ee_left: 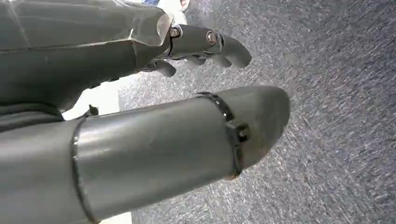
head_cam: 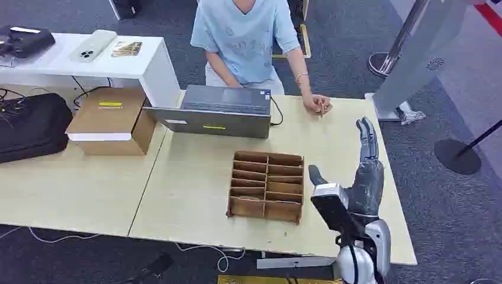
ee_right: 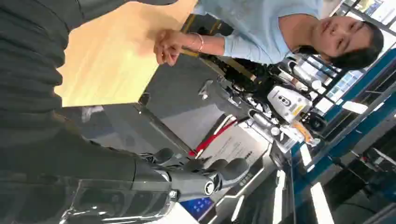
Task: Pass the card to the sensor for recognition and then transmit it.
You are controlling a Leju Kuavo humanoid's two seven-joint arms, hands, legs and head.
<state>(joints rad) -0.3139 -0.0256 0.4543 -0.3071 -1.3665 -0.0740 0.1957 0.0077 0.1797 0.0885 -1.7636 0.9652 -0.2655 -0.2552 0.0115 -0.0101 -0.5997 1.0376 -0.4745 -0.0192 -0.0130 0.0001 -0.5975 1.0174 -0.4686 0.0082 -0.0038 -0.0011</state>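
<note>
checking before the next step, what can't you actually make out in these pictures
- Card: whether any sits in the wooden slotted box; the head view is too small and the dividers shade the slots.
- Person's hand: something thin seems pinched there, too small to name.
- Left hand: its palm is hidden by its own cover in the left wrist view.
- Right hand: seen from behind in the head view.
</note>
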